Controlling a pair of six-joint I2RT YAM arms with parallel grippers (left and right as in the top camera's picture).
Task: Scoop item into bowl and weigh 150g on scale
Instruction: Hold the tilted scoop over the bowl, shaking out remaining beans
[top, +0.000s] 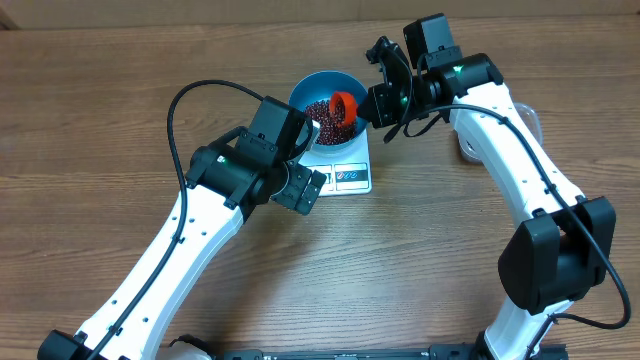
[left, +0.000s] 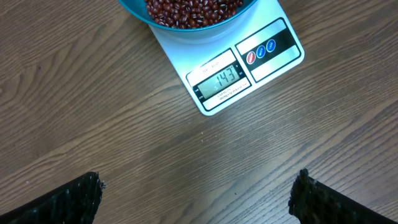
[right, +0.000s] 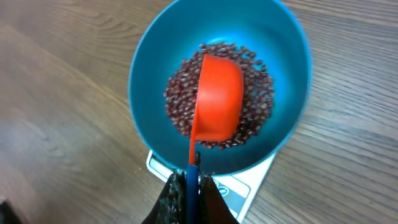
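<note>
Right claw (right: 193, 186) tight on orange scoop (right: 217, 99) over beans (right: 180, 102) in blue bowl (right: 143, 74); left claw (left: 196, 190) wide open, empty, at 8 o'clock of scale (left: 273, 53).

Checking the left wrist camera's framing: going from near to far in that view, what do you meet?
Left end effector, open → table → scale, display facing the camera → blue bowl → beans inside it.

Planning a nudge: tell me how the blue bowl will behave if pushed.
The bowl probably feels bottom-heavy, since beans heap in its base. It would likely slide on the flat scale rather than tip. Overhanging the scale, it might drop off under a hard shove.
</note>
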